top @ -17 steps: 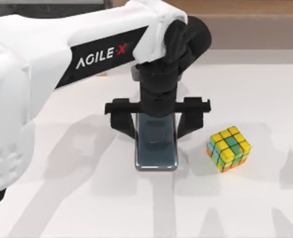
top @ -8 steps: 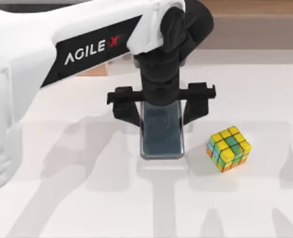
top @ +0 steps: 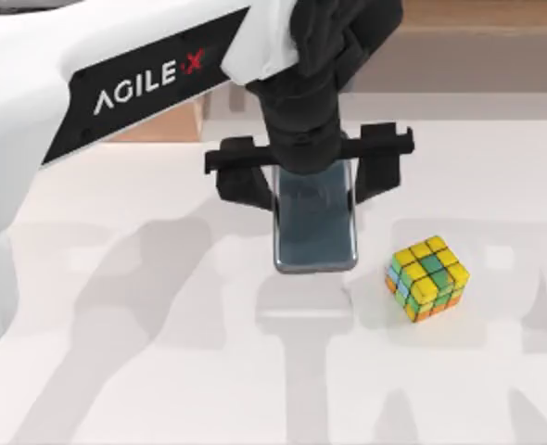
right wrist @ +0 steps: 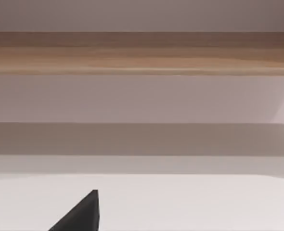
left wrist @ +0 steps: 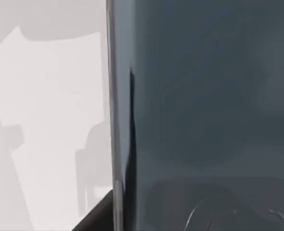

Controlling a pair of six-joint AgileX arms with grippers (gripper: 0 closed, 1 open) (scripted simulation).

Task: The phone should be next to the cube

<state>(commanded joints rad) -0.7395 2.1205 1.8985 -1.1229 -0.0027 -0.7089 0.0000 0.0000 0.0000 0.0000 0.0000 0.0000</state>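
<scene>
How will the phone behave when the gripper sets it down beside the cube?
The phone looks stiff and flat, so it should lie stable. Its glossy face may slip in the left gripper. The cube sits close, so a bump seems possible.

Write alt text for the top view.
The left gripper holds the phone above the white table, its shadow beneath; the cube sits on the table just to the phone's right.

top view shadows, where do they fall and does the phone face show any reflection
Top view: soft grey arm shadows streak across the table, with a patch below the phone and one around the cube. Left wrist view: the phone's glossy face carries faint curved reflections near the left gripper.
</scene>
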